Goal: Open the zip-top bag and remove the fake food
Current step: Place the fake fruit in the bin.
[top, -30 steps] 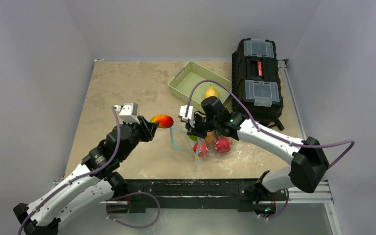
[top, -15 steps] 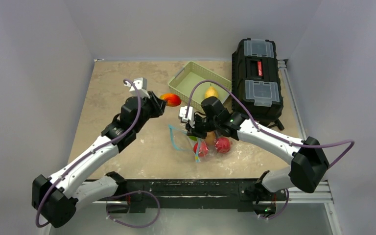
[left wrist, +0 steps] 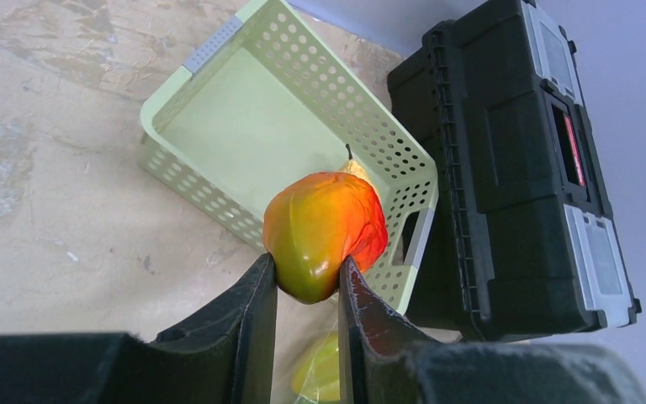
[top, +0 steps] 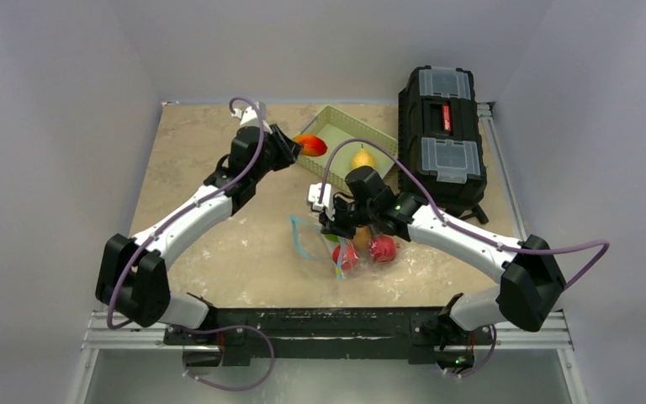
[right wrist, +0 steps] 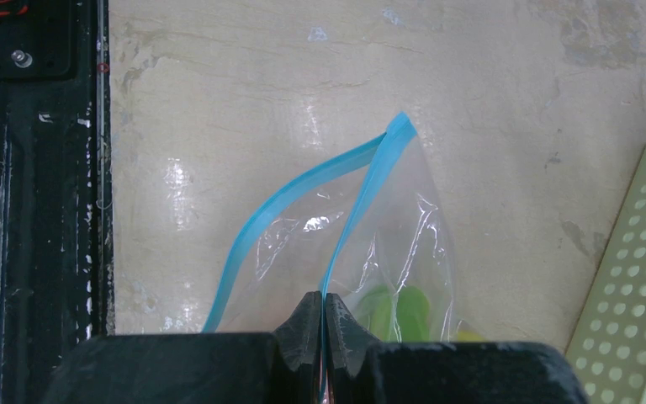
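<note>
The zip-top bag point(right wrist: 387, 252) lies near the middle of the table point(top: 185, 143). It is clear and crinkly, and its teal zip strip is parted so the mouth gapes leftward. Inside sit fake food pieces point(top: 382, 248) in red, green and yellow (glossy through the plastic). The right gripper point(right wrist: 321, 324) is pinched tight on one side of the strip. Farther back, the left gripper point(left wrist: 307, 273) clamps a red-orange fruit point(left wrist: 326, 227) at the near edge of the green basket point(left wrist: 244, 143). A yellow pear point(top: 362, 158) lies inside the basket, and a black toolbox point(top: 442, 126) stands to its right.

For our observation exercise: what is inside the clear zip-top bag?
Through the zip-top bag show a red fruit, a second red one, a brownish one and a green one. From above, the right gripper covers part of the bag, so anything under it is hidden.
</note>
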`<state>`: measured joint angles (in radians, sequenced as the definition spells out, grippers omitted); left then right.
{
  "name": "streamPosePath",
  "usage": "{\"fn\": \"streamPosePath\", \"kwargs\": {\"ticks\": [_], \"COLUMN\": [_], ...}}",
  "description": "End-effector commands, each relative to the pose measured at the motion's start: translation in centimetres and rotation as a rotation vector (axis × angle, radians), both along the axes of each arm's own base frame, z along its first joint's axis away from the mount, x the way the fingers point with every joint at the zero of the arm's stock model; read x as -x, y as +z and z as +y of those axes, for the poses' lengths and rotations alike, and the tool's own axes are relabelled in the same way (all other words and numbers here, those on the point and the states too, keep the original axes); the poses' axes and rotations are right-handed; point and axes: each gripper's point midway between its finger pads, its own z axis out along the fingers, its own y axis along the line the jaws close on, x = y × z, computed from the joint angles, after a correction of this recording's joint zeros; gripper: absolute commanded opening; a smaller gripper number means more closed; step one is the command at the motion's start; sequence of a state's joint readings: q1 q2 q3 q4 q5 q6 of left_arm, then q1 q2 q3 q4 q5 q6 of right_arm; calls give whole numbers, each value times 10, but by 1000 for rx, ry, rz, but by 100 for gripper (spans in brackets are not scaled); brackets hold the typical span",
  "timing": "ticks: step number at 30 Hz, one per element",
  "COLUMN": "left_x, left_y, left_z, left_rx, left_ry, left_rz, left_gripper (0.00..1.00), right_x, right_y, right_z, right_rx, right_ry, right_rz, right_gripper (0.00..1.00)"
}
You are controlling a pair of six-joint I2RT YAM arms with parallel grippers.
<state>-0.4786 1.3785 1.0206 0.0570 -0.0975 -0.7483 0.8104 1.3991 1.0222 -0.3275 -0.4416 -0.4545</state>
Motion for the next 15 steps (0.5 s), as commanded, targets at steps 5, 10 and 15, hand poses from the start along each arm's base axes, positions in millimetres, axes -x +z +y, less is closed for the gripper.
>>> {"fn": "streamPosePath", "kwargs": {"ticks": [5, 10, 15], "left_x": [-42, -55, -65], "left_y": [21, -3, -12], "left_z": [-24, -32, -37], "left_rx": [108, 89, 88], "left_ry": [-22, -16, -9], "left_rz": [28, 130, 170], "left_gripper": [0, 0, 0], "right_x": [1, 0, -1], "right_y": [20, 20, 19], "right_z": [-1, -2, -2], "right_rx": [-51, -48, -46], "right_ry": [17, 16, 14], "right_rz": [-46, -47, -49], "right_gripper": [0, 0, 0]}}
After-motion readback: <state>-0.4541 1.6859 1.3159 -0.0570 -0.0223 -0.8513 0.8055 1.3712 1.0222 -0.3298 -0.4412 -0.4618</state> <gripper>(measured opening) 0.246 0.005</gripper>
